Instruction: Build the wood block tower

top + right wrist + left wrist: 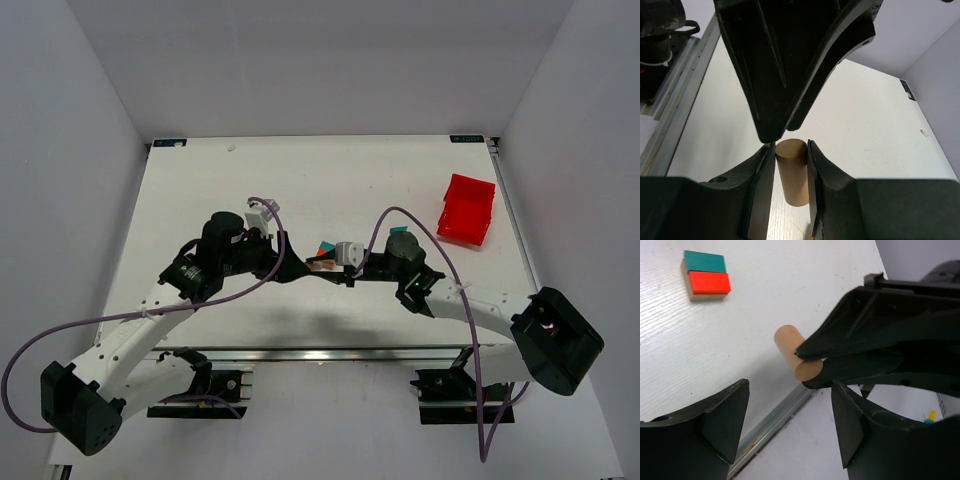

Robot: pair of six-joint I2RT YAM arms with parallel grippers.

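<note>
A small block stack (705,277) lies on the table in the left wrist view, tan underneath with a red and a teal face; from above it shows as red and teal between the two grippers (325,250). My right gripper (790,145) is shut on a tan wooden cylinder (792,172), held above the table. The left wrist view shows those right fingers (855,347) pinching the cylinder (790,347). My left gripper (790,425) is open and empty, its jaws wide apart just short of the cylinder. The left fingers (775,75) are beside the cylinder's end.
A red plastic bin (466,208) stands at the right of the table. A teal piece (402,231) shows just behind the right arm. The table's metal front rail (772,417) runs below the left gripper. Both arms meet near the table's middle front.
</note>
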